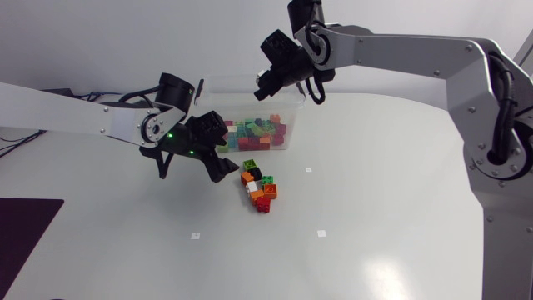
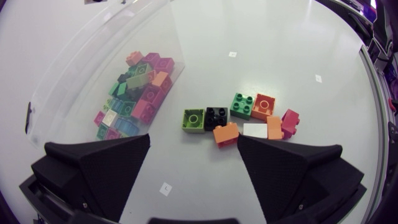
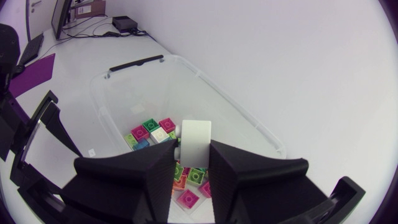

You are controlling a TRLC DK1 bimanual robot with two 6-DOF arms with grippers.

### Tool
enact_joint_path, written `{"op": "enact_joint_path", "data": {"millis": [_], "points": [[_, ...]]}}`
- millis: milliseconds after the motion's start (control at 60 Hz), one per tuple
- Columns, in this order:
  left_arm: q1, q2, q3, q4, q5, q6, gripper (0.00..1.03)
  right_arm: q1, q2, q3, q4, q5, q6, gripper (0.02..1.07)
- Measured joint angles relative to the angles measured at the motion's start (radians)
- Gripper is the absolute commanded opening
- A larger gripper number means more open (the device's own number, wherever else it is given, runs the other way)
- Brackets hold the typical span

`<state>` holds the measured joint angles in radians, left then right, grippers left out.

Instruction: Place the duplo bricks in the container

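- Right claw point(image 3: 193, 154) is clamped on a white plastic duplo brick point(image 3: 194, 138) and hangs above the clear plastic container point(image 3: 118, 93), which holds many coloured bricks point(image 3: 149, 127).
- I judge the step in hand to be the drop. I'd part the fingers only with the brick well inside the rim, low enough not to bounce out.
- Left claw point(image 2: 194, 142) is spread wide and empty, with a cluster of loose bricks point(image 2: 225, 132) ahead of it on the white worktop point(image 1: 375, 208), near the container.
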<state>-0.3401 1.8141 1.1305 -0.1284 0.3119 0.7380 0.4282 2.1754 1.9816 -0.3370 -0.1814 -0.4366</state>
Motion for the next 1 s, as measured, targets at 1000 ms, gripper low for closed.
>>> {"op": "enact_joint_path", "data": {"millis": [1000], "points": [[-0.103, 0.184, -0.037, 0.157, -0.112, 0.023, 0.98, -0.011, -0.578, -0.735, 0.166, -0.005, 0.015, 1.02]]}}
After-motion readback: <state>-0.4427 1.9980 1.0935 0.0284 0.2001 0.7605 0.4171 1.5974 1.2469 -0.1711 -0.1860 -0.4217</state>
